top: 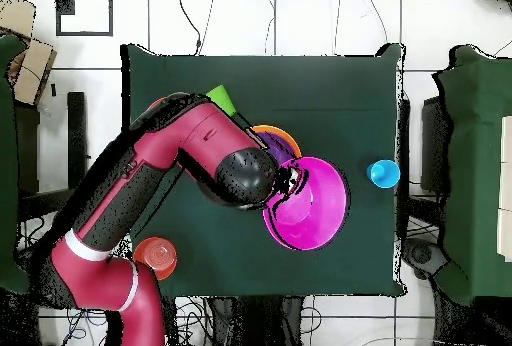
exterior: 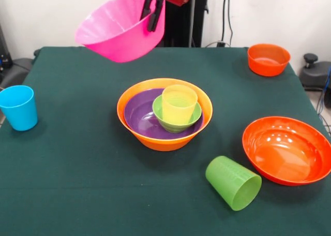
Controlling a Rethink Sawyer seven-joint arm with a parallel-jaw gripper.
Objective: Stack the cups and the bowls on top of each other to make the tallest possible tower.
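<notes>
My gripper [exterior: 151,13] is shut on the rim of the large pink bowl [exterior: 116,31], held tilted high above the table's far side. In the overhead view the gripper [top: 288,184] and pink bowl [top: 310,207] partly cover the tower. The tower stands mid-table: large orange bowl [exterior: 165,140], purple bowl [exterior: 138,117], small green bowl [exterior: 176,124] and yellow cup [exterior: 179,104], nested. The blue cup [exterior: 19,107] stands upright at the left edge. The lime green cup [exterior: 232,182] lies on its side in front. The darker green cup is out of view.
The wide shallow red-orange bowl [exterior: 287,149] sits at the right. The small orange bowl [exterior: 268,59] sits at the far right corner. The dark green tablecloth [exterior: 77,184] covers the table. My arm [top: 150,192] hides part of the table in the overhead view.
</notes>
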